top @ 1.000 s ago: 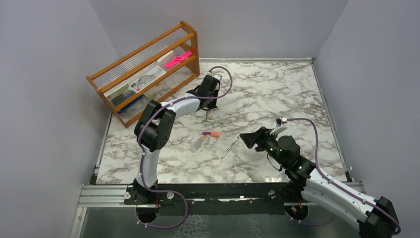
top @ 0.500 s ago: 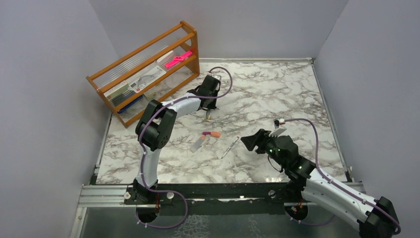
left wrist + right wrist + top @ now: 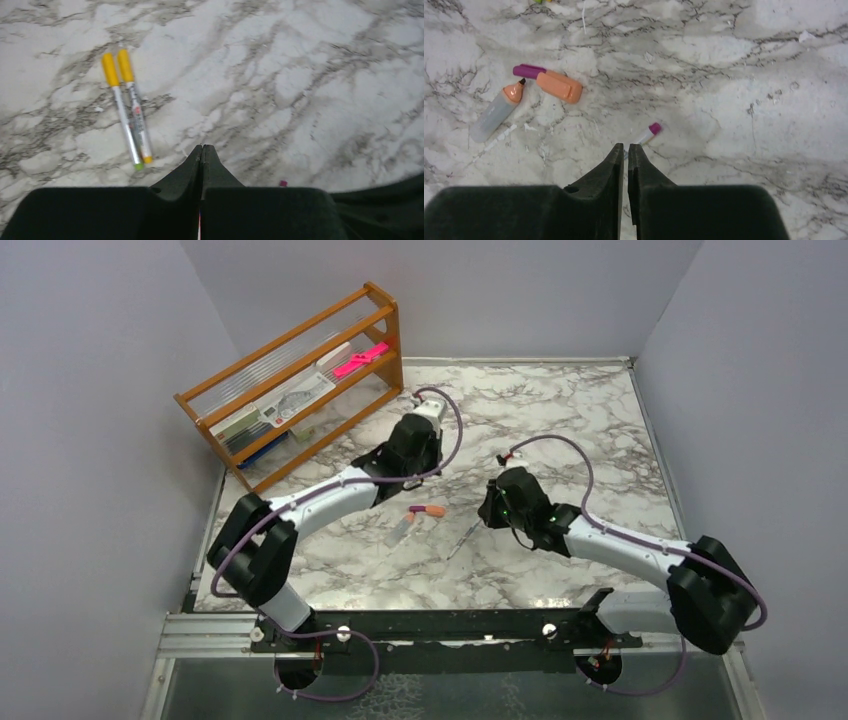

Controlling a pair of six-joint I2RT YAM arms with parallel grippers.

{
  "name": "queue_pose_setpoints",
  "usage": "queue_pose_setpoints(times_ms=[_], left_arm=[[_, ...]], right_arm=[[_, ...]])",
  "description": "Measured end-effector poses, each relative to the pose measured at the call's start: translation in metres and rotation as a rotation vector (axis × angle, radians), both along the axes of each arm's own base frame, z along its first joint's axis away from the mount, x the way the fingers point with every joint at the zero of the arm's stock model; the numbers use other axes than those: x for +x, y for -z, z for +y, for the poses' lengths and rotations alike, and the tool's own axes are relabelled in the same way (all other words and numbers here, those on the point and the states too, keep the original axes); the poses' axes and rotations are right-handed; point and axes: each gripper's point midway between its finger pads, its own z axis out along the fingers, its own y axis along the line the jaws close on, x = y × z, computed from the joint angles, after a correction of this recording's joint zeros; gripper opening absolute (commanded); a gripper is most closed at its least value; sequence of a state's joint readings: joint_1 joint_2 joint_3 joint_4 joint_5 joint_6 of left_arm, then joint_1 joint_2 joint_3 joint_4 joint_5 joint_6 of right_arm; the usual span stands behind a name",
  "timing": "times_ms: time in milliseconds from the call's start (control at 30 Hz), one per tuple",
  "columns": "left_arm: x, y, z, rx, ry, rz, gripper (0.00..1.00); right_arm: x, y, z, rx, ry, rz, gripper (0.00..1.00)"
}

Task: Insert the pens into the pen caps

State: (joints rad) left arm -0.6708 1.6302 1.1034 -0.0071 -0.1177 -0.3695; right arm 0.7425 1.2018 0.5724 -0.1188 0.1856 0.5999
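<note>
In the left wrist view, two pens lie side by side on the marble, each with a yellow pen cap on its far end. My left gripper is shut and empty, to the right of them. An orange-pink pen cap, a purple piece and a pale uncapped pen lie together mid-table. My right gripper has closed to a narrow gap over a slim pen with a magenta end. Its barrel runs beneath the fingertips. In the top view this slim pen lies just below the right gripper.
A wooden rack holding a bright pink flat item stands at the back left. Grey walls close in the marble table on three sides. A tiny pink speck lies near my left fingers.
My right arm has reached forward over the slim pen and its jaws have gone from wide open to nearly closed. My left arm has risen and pulled back from the yellow-capped pens.
</note>
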Motion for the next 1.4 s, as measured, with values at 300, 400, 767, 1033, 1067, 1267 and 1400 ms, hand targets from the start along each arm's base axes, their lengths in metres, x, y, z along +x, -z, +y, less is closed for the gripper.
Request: queue_pose_setpoints(times_ms=[300,400,767,1033,1067,1267,1400], left_arm=[[-0.125,0.039,-0.019,-0.096,0.173,0.119,0.00],[-0.150,0.056,-0.006,-0.172,0.141,0.199,0.00],[-0.229,0.047,-0.060,-0.397,0.282,0.348,0.00],[-0.247,0.097,-0.073,-0.317,0.299,0.468,0.00],[-0.245,0.101,-0.072,-0.310,0.293,0.476,0.00],[-0.226,0.112,-0.062,-0.313,0.240,0.496,0.00],[-0.210,0.119,-0.054,-0.317,0.201,0.502,0.00]], right_arm=[[0.041,0.018,0.036,-0.088,-0.044,0.032,0.17],[0.041,0.032,0.037,-0.108,-0.047,0.058,0.16],[0.033,0.048,0.032,-0.118,-0.045,0.092,0.12],[0.019,0.056,0.021,-0.111,-0.034,0.114,0.11],[0.016,0.056,0.019,-0.109,-0.034,0.116,0.11],[-0.001,0.056,0.010,-0.091,-0.047,0.126,0.11],[-0.009,0.057,0.005,-0.080,-0.059,0.129,0.11]])
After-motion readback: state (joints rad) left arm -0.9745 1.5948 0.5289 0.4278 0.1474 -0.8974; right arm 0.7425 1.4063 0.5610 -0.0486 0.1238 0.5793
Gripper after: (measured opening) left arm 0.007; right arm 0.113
